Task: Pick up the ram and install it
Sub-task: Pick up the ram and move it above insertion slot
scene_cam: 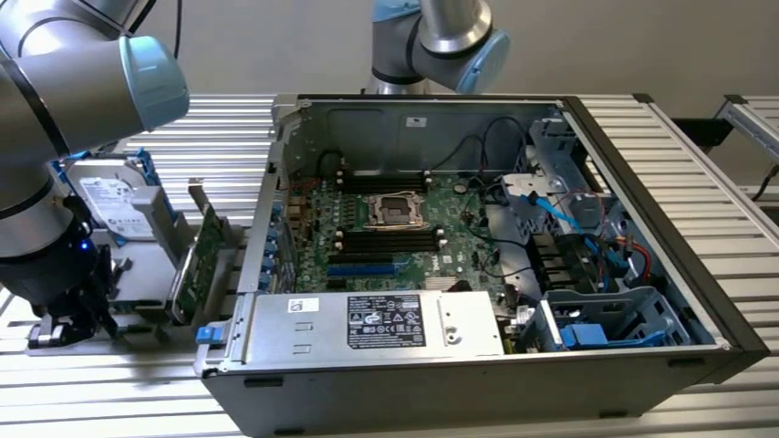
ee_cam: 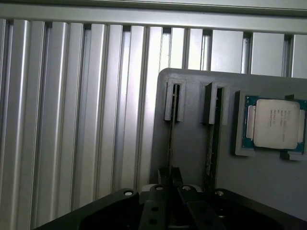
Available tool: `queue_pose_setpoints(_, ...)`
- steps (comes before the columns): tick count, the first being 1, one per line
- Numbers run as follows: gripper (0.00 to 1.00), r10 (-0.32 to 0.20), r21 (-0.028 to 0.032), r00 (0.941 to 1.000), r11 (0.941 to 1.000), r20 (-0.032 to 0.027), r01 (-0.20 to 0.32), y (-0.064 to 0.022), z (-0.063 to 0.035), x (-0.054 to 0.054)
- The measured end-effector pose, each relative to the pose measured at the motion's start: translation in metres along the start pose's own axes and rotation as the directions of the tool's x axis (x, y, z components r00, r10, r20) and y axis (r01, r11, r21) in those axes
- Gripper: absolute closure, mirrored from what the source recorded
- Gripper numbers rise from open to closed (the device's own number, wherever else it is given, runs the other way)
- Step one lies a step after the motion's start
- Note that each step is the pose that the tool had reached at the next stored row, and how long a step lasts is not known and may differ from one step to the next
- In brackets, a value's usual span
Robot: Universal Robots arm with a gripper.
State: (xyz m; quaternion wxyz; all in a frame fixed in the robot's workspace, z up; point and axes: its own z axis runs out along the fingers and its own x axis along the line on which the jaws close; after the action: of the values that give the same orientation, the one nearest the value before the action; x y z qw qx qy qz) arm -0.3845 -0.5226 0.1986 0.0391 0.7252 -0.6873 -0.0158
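Okay, our gripper has its jaws drawn narrow onto the ram. It pinches the thin top edge of the stick, which stands on edge in the grey holder. The holder sits on the slatted table, outside the PC case, on the exterior view's left.

Risks as we see them:
- The grip sits near one end of the ram, not mid-length. We expect the stick could tilt on the lift and bind in its bracket.
- The hold is thin, on a bare board edge. A slip would drop the ram back at an angle.
- The second stick stands just beside the one we hold, so a sideways pull could knock it.
- A crooked grip would likely carry over to the memory slots and misalign the seating.

Count:
- ram sticks in the holder: 2
- brackets: 2
- CPU in its recess: 1
- slot banks on the board: 2, exact slot count unclear
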Motion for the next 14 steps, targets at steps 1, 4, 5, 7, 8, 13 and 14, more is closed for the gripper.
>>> queue_pose_setpoints(1,0.87,0.0,0.0,1.0,1.0,0.0,0.0,0.0,0.0001,0.0)
queue_pose_setpoints(4,0.87,0.0,0.0,1.0,1.0,0.0001,0.0,0.0,0.0001,0.0)
queue_pose_setpoints(5,0.87,0.0,0.0,1.0,1.0,0.0,0.0,0.0,0.0001,0.0)
queue_pose_setpoints(7,0.87,0.0,0.0,1.0,1.0,0.0,0.0,0.0,0.0003,0.0)
queue_pose_setpoints(8,0.87,0.0,0.0,1.0,1.0,0.0,0.0,0.0,0.0003,0.0)
queue_pose_setpoints(13,0.87,0.0,0.0,1.0,1.0,0.0,0.0,0.0,0.0006,0.0)
queue_pose_setpoints(14,0.87,0.0,0.0,1.0,1.0,0.0,0.0,0.0,0.0006,0.0)
